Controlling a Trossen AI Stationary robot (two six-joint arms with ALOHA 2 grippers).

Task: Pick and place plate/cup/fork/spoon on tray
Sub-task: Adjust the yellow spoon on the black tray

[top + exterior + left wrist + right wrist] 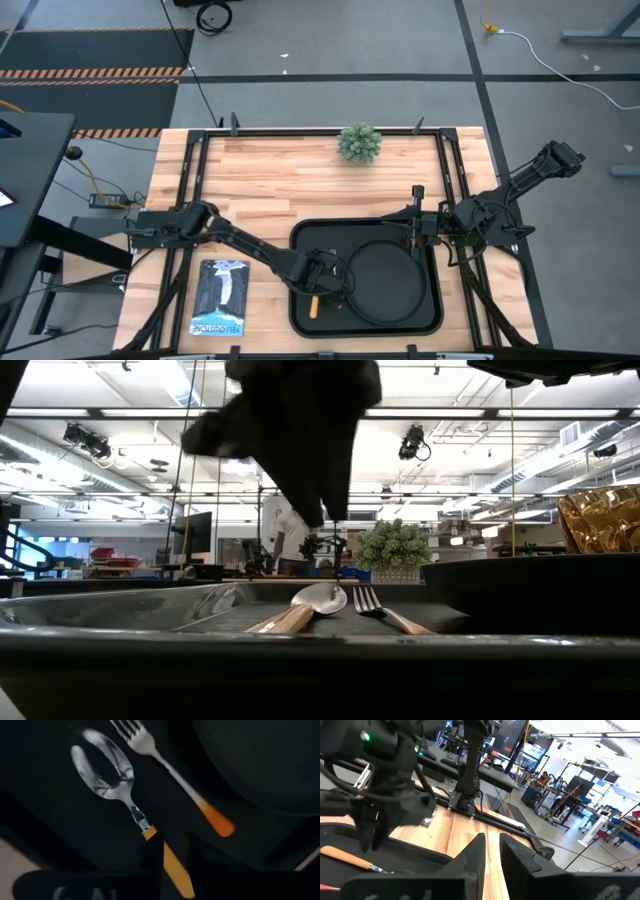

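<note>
One tray, one plate, one spoon, one fork, one cup, one plant, one book.

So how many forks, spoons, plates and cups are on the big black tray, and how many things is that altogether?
Forks: 1, the fork with the red-orange handle.
Spoons: 1, the spoon with the yellow-orange handle.
Plates: 1, the round black plate.
Cups: 1, the amber cup, apparently behind the plate on the tray.
Total: 4

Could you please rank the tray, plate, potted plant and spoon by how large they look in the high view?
1. Tray
2. Plate
3. Potted plant
4. Spoon, only its handle showing
</note>
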